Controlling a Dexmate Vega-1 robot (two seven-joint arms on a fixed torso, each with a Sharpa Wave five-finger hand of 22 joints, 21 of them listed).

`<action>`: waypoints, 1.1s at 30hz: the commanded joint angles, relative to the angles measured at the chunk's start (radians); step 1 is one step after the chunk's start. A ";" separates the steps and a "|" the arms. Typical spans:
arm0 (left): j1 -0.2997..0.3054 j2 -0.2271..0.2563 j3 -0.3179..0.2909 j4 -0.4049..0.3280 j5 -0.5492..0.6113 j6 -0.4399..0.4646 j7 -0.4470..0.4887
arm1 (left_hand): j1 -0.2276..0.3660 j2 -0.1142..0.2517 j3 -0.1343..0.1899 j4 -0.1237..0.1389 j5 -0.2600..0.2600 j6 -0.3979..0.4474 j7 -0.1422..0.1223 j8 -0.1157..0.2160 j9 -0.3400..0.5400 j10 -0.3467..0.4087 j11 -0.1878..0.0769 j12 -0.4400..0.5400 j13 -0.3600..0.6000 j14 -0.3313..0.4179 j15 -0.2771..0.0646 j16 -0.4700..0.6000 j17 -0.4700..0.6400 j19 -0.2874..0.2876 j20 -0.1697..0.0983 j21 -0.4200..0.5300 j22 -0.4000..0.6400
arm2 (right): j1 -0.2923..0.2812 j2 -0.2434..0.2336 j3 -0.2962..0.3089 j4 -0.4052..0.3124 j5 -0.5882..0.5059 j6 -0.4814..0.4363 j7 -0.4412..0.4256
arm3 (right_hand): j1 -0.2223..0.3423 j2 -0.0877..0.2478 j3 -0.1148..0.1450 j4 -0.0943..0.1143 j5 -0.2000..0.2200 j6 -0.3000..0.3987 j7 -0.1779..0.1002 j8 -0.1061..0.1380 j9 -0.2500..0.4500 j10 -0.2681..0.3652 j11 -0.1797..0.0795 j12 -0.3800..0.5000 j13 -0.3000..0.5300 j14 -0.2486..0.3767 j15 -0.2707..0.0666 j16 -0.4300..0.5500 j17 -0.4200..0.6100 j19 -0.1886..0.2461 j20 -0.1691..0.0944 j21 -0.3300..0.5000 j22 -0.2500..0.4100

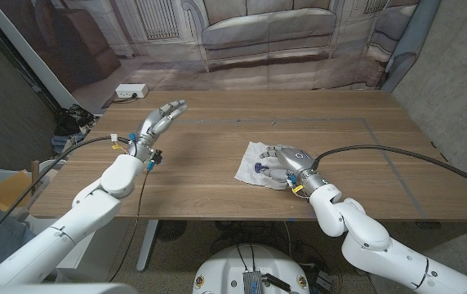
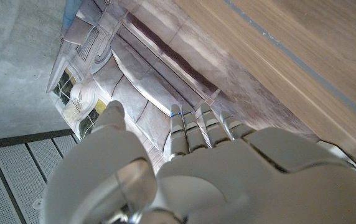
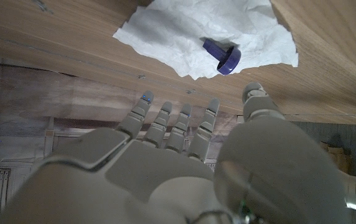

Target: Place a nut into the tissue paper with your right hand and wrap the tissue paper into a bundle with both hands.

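Note:
A crumpled white tissue paper [image 1: 254, 163] lies on the wooden table a little right of the middle, also seen in the right wrist view [image 3: 184, 34]. On it sits a small purple nut [image 1: 259, 169] [image 3: 224, 56]. My right hand [image 1: 286, 166] hovers over the tissue's right part with its fingers spread and nothing in them [image 3: 184, 162]. My left hand [image 1: 157, 124] is raised over the table's left side, well apart from the tissue, fingers extended and empty [image 2: 196, 168].
A white power strip [image 1: 131, 91] lies at the table's far left corner. A printed sofa backdrop [image 1: 258, 33] stands behind the table. Bare wood lies between the two hands and to the right of the tissue.

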 commanded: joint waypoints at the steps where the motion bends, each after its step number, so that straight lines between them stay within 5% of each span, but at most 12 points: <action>1: 0.050 0.056 0.020 -0.093 0.157 0.071 0.049 | 0.014 0.002 0.007 -0.010 -0.004 0.010 0.000 0.005 0.004 -0.004 -0.003 0.003 0.002 -0.004 -0.032 -0.002 0.003 -0.003 0.027 -0.004 0.004 | -0.046 0.001 -0.009 -0.022 -0.059 -0.054 -0.033 | 0.004 0.003 0.002 -0.010 0.011 -0.003 0.000 0.006 0.003 -0.010 0.002 -0.003 0.000 -0.015 0.002 -0.003 0.001 -0.005 -0.002 -0.002 0.000; 33: 0.114 0.120 0.128 -0.243 0.527 0.248 0.112 | 0.129 0.000 0.042 -0.079 -0.005 0.073 -0.046 0.014 0.006 -0.041 -0.043 -0.010 0.006 -0.047 -0.046 -0.010 0.003 -0.059 0.029 -0.012 0.006 | -0.101 -0.019 -0.002 -0.040 -0.103 -0.130 0.016 | 0.033 0.007 0.017 -0.029 0.025 -0.052 0.001 0.001 0.004 -0.160 0.043 -0.027 -0.001 -0.143 0.035 -0.010 -0.002 -0.075 0.008 -0.005 -0.003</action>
